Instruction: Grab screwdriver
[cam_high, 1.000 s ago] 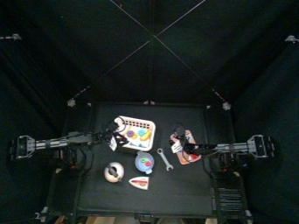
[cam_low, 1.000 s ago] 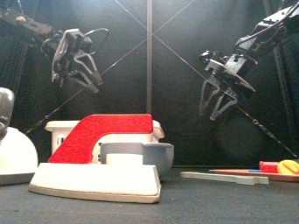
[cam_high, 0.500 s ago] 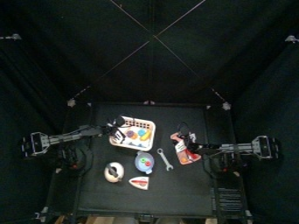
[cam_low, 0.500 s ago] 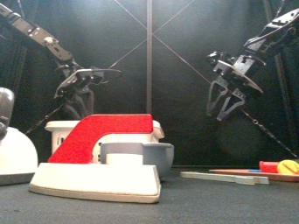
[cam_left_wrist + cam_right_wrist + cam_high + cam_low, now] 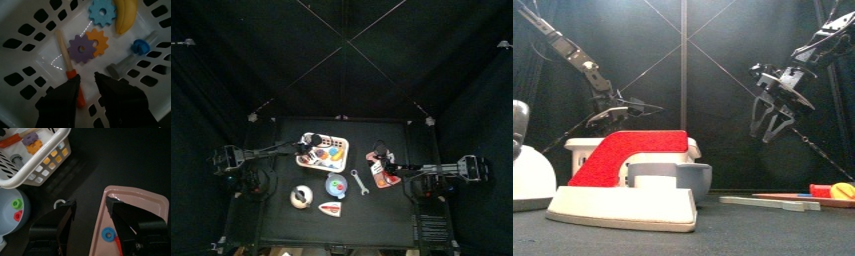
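The small black table (image 5: 385, 215) fills the middle of the curtained pen, and the white perforated plastic basket (image 5: 322, 152) near its rear left serves as the landmark. The left black arm (image 5: 265, 152) reaches in from the left and hangs its left gripper (image 5: 87, 79) directly above the basket, jaws spread apart and empty, pointing down into it. The right black arm (image 5: 438, 168) holds the right gripper (image 5: 91, 205) off to the basket's right, over the edge of a pink flat tray (image 5: 133, 218), jaws spread and holding nothing. In front of the basket stands a red and white toy iron (image 5: 627, 180). Inside the basket, on its floor just below the left gripper's jaws, lies the screwdriver with a wooden shaft and orange handle (image 5: 70, 67), untouched, beside a purple toy gear (image 5: 82, 49), an orange gear (image 5: 99, 41), a blue gear (image 5: 102, 11) and a yellow banana-shaped piece (image 5: 125, 15).
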`<state>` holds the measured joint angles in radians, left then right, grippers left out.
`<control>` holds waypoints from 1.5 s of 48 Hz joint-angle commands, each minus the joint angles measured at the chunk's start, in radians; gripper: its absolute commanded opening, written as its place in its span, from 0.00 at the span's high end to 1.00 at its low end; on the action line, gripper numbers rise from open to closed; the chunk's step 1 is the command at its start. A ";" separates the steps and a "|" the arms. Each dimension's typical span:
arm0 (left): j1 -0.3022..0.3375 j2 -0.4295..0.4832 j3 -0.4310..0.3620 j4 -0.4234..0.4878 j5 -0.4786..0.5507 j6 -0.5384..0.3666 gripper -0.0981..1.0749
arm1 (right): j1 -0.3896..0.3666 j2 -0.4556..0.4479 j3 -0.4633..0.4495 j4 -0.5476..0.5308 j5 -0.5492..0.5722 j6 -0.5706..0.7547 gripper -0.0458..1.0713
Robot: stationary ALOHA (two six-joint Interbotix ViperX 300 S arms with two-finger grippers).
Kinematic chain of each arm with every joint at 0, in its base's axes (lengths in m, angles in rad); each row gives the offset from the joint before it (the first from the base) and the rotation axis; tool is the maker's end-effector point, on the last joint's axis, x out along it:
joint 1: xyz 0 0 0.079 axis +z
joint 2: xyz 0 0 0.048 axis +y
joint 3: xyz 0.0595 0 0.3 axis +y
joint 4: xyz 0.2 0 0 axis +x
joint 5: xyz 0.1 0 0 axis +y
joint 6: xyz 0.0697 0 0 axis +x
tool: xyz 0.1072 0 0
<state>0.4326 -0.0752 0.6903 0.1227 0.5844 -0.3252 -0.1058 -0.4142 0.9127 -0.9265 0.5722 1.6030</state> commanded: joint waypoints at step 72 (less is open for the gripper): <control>0.000 0.181 -0.091 0.060 0.137 -0.031 0.20 | -0.005 -0.006 -0.005 0.003 -0.003 -0.002 0.19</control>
<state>0.4310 0.1043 0.6075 0.1841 0.7225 -0.3559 -0.1058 -0.4126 0.9173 -0.9204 0.5722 1.6015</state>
